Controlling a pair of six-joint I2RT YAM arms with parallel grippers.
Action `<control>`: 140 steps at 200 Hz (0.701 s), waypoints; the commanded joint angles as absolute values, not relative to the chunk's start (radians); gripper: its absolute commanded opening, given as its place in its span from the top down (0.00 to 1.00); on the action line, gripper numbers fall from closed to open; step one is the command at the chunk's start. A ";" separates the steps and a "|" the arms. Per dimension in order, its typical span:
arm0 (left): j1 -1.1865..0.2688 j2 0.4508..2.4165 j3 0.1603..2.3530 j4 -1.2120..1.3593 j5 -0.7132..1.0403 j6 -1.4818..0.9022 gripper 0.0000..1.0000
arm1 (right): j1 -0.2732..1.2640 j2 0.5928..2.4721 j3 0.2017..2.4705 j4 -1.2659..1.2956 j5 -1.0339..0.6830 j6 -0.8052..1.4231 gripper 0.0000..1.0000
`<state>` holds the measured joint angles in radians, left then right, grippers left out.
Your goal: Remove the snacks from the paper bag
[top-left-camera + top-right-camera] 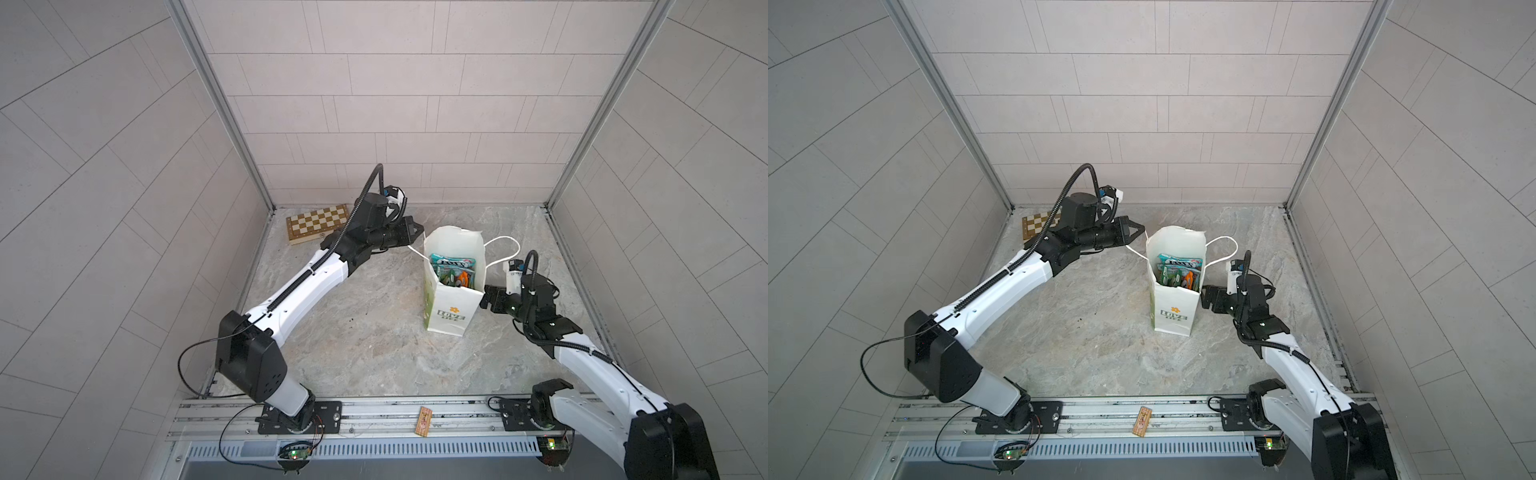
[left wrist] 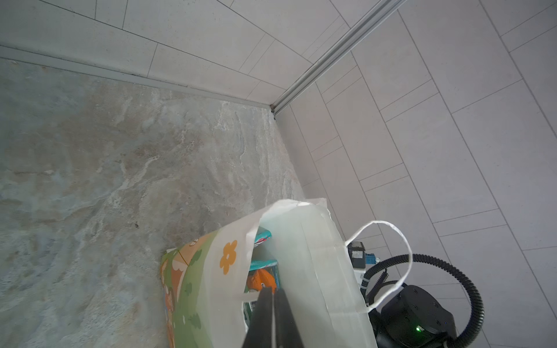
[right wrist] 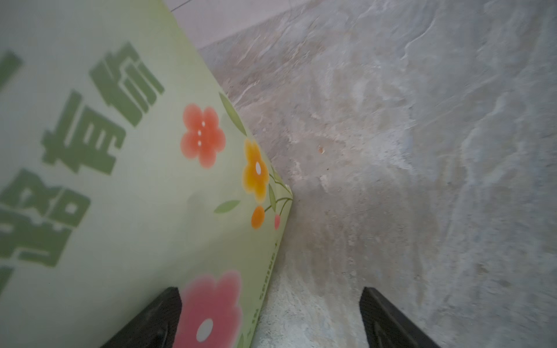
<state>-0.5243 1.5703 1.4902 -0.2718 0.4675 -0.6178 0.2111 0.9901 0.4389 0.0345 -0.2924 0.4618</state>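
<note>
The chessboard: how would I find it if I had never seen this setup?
Start at the grey table and go to its far left corner. There lies the chessboard, flat, partly behind the left arm. It alone has brown and cream squares, unlike the tall white paper bag at mid-table.

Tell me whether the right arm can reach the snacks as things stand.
Probably not yet: the right hand is outside the paper bag, by its side wall, which stands between it and the snacks. Only the open top is free.
</note>
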 commanded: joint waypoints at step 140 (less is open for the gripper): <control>-0.334 1.760 2.013 -0.686 0.694 -0.058 1.00 | 0.618 1.666 0.649 0.825 -0.023 0.582 0.27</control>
